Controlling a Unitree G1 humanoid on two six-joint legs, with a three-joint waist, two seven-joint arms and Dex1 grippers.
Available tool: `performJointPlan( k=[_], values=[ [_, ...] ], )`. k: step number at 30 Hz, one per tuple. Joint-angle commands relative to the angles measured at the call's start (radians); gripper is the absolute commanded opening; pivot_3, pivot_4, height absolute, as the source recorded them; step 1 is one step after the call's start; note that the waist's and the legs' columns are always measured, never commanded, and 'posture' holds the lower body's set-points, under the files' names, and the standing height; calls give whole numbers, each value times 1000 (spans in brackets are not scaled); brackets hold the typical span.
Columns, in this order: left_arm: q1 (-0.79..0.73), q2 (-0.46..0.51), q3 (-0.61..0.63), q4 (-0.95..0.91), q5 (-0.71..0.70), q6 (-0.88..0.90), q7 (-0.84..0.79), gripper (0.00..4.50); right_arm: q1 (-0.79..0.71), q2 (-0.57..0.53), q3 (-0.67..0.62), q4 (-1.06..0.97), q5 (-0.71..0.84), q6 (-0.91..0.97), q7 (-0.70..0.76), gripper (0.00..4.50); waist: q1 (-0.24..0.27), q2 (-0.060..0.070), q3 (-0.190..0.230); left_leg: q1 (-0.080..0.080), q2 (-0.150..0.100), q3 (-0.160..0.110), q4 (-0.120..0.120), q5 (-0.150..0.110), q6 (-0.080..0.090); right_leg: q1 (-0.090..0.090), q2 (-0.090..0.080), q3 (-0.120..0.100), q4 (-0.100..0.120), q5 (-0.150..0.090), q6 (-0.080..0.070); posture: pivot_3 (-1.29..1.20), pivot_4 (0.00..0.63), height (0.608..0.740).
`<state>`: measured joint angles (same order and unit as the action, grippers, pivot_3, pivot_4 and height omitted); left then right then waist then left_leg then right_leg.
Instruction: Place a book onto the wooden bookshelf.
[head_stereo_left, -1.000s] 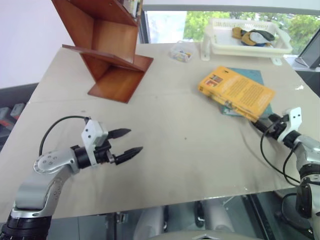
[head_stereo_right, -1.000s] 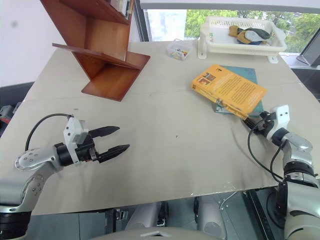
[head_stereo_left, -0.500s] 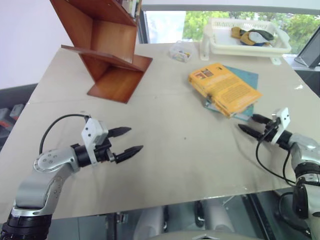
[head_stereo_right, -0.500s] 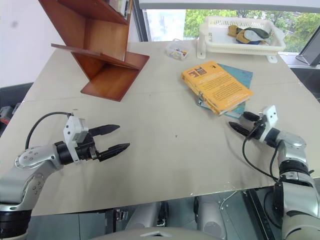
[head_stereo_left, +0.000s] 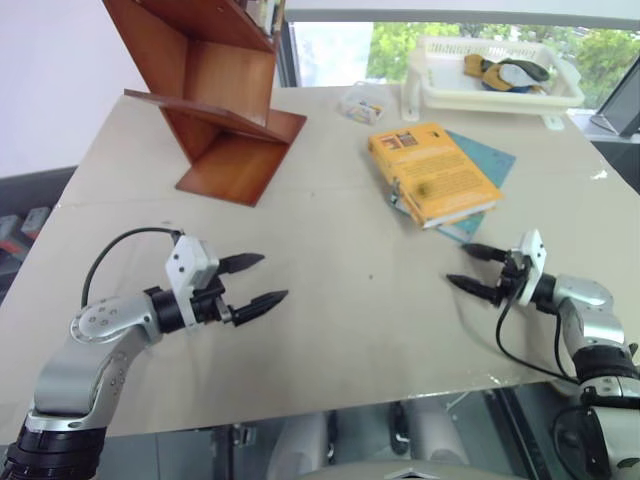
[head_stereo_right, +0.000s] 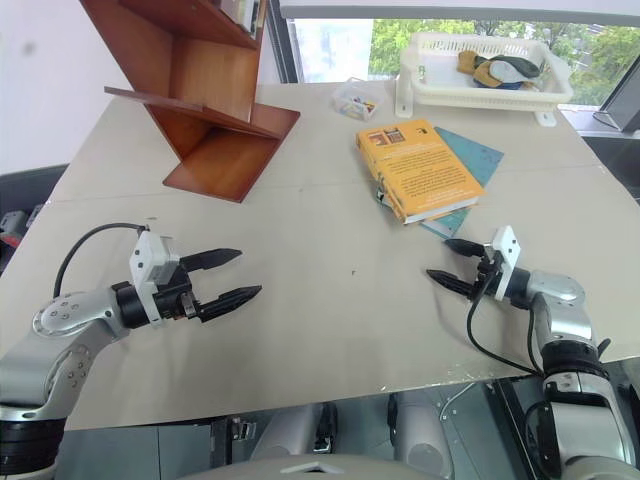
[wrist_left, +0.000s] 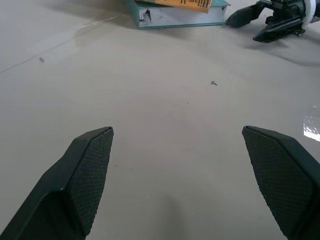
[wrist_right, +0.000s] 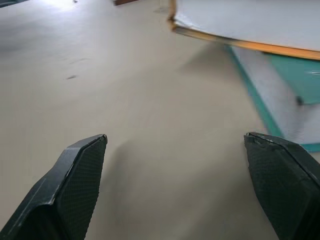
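The book (head_stereo_left: 432, 173), thick and orange-yellow, lies flat on a thinner teal book (head_stereo_left: 492, 160) at the table's right middle. The wooden bookshelf (head_stereo_left: 215, 100) stands at the far left with its boards tilted. My right gripper (head_stereo_left: 458, 265) hovers low over the table just in front of the book, pointing left, open and holding nothing. In the right wrist view the book's page edge (wrist_right: 250, 20) is ahead of the fingers (wrist_right: 75, 180), apart from them. My left gripper (head_stereo_left: 270, 278) is open near the front left, pointing right across bare tabletop.
A white plastic basket (head_stereo_left: 490, 98) holding some items sits at the far right by the window. A small clear box (head_stereo_left: 361, 104) stands between the basket and the shelf. The table's front edge runs just below both grippers.
The right gripper has swung left and nearer the front edge, coming away from the book's corner. The book has turned and slid left on the teal book. The left arm has stayed still.
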<state>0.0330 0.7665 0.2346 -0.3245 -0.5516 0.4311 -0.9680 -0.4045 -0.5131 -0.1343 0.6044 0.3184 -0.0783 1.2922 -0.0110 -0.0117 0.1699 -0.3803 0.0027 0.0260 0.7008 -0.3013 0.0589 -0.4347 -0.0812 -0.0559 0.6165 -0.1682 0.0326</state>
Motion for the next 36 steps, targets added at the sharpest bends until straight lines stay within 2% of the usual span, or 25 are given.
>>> performJointPlan(
  k=[1, 6, 11, 13, 17, 22, 29, 36],
  values=[
    [-12, 2, 9, -18, -2, -17, 1, 4420, 19, -8, -1, -68, 25, 31, -3, 4500, 1, 0, 0, 0, 0, 0, 0, 0, 0, 0, 0, 0, 0, 0, 0, 0, 150, 707],
    [-12, 0, 7, -17, -1, -19, 2, 4420, 47, 12, 4, -161, 9, 103, -120, 4500, 1, 0, 0, 0, 0, 0, 0, 0, 0, 0, 0, -1, 0, 0, 0, 0, 150, 707],
    [-14, -2, 5, -18, 1, -19, 6, 4420, 87, 70, 16, -271, -25, 157, -306, 4500, 0, 0, 0, -1, 0, 0, 0, 0, -1, -2, 0, 0, 0, 0, 0, 0, 150, 707],
    [-15, -2, 5, -19, -1, -17, 6, 4420, 110, 70, 34, -332, -27, 184, -322, 4500, 1, 0, 0, -1, 0, 0, 0, 0, -1, -2, 0, 0, 1, 0, 0, 0, 150, 707],
    [-27, -1, -1, -12, 1, -16, 4, 4420, 163, 126, 68, -547, 82, 350, -352, 4500, 3, 0, 0, -3, 0, -1, 0, 0, -1, -4, 0, -1, 1, 0, 0, 0, 150, 707],
    [-43, -2, -11, -9, 5, -15, 2, 4420, 163, 157, 81, -546, 49, 367, -443, 4500, 4, 0, 0, -4, 0, 0, 0, 0, -1, -4, 0, -1, 1, 0, 0, 0, 150, 707],
    [-81, -21, -56, 1, 21, -22, 1, 4420, 182, 160, 73, -567, 83, 344, -434, 4500, 7, 0, 0, -4, -1, -1, 0, 0, -1, -5, 1, -1, 1, 0, 0, 0, 150, 707],
    [-246, -101, -188, 115, 90, -63, 2, 4420, 234, 98, 15, -621, 172, 359, -363, 4500, 22, 0, 0, -4, -1, 0, 0, 0, -1, -4, 2, -1, 1, 1, 3, 0, 150, 707]
  ],
)
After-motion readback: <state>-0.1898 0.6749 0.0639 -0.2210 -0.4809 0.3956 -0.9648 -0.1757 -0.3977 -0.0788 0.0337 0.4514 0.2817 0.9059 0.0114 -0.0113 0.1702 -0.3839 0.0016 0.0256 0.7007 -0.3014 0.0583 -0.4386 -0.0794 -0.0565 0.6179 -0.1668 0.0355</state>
